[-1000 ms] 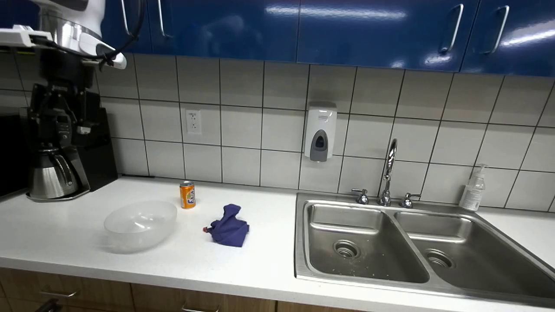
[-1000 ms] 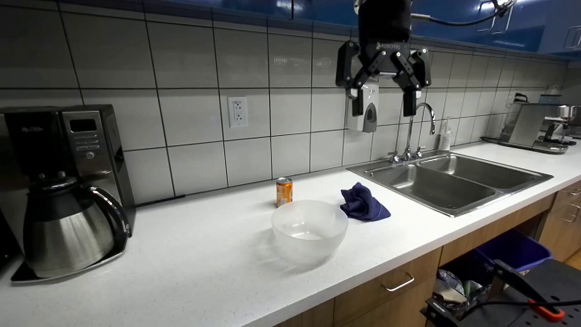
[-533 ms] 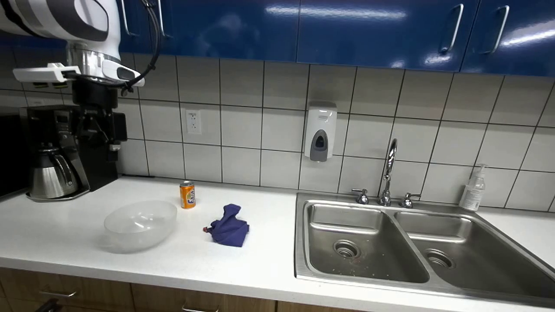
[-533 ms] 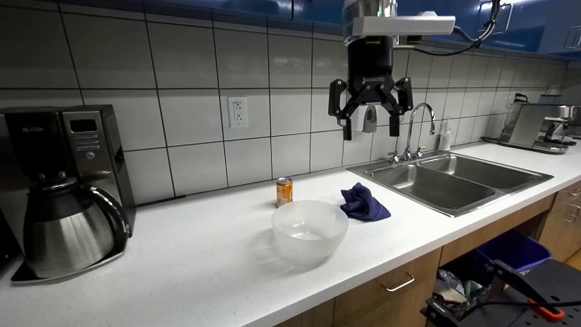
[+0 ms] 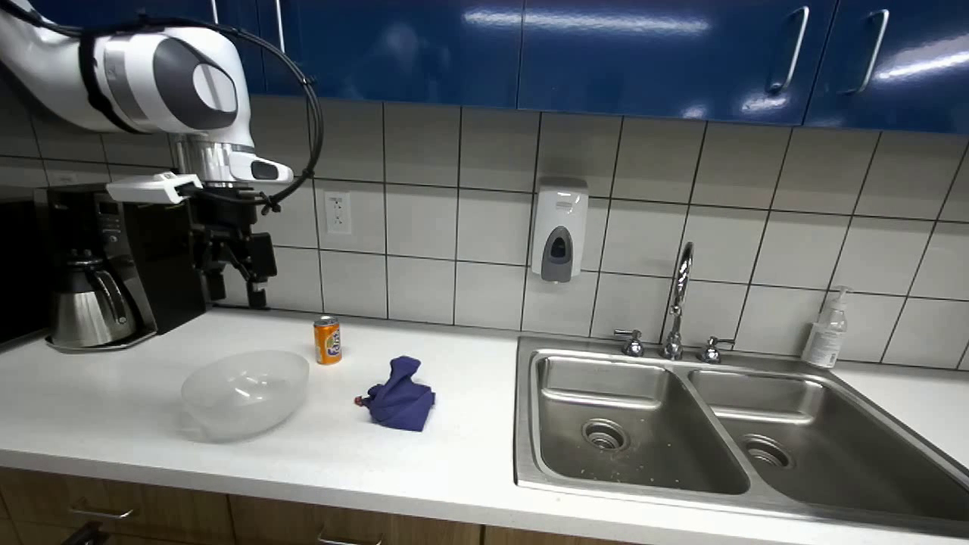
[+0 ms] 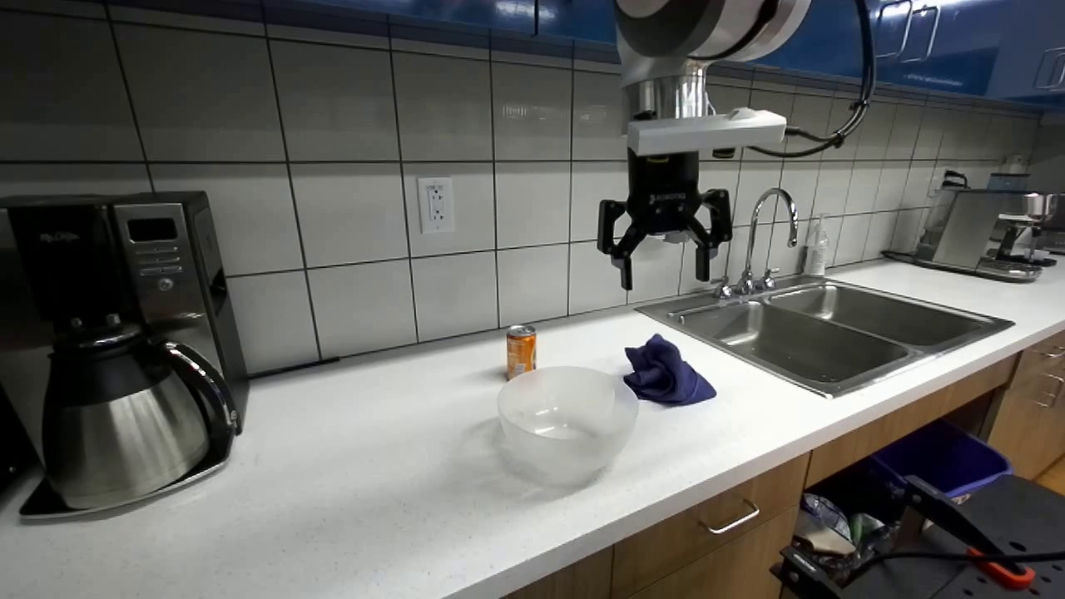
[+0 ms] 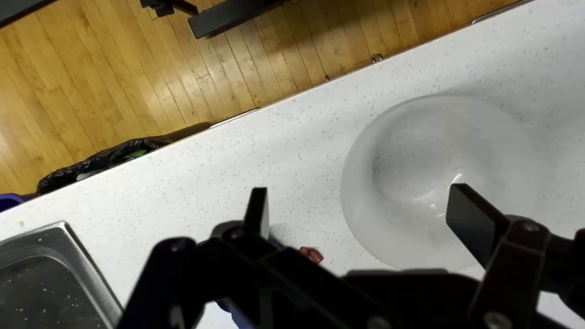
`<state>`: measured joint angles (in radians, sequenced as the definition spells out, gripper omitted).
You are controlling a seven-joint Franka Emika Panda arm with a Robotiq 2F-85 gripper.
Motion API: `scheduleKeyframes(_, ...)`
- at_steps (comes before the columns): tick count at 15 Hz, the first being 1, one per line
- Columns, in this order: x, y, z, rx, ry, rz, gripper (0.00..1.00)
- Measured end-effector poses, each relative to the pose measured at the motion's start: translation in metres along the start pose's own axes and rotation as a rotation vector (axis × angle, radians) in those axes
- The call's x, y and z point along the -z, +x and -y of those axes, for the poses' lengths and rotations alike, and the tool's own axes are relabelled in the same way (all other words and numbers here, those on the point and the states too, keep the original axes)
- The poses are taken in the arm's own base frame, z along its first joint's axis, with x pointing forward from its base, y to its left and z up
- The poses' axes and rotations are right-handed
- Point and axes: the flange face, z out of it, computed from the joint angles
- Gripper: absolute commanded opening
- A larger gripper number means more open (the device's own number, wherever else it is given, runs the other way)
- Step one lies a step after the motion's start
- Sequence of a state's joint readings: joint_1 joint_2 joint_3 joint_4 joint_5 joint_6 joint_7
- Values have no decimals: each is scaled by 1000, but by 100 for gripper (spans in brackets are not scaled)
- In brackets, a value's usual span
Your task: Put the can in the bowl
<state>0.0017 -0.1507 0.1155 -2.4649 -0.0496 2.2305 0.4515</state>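
Observation:
The orange can point(image 5: 328, 341) stands upright on the white counter, behind the bowl in an exterior view point(image 6: 522, 353). The translucent, frosted bowl point(image 5: 242, 416) stands empty on the counter and shows in both exterior views point(image 6: 566, 453). My gripper point(image 5: 237, 294) hangs in the air above the counter, pointing down, also seen in an exterior view point(image 6: 665, 279). Its fingers are wide apart with nothing between them. In the wrist view the bowl point(image 7: 379, 219) lies below, partly behind one finger of the gripper point(image 7: 358, 196). The can does not show in the wrist view.
A dark blue cloth point(image 5: 401, 397) lies beside the can, with a small red item point(image 7: 311, 254) at its edge. A steel double sink point(image 5: 530, 454) is set into the counter. A coffee maker with a steel carafe point(image 6: 125, 441) stands at the opposite end. A tiled wall backs the counter.
My gripper has come down towards the counter. It has moved right in an exterior view where the sink is large. The can, bowl and cloth have not moved.

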Motion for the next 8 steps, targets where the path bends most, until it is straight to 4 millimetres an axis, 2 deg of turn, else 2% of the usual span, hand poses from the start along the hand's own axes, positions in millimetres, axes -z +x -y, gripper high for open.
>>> scheduleKeyframes(8, -41, 58, 3, -62, -16, 9, 100)
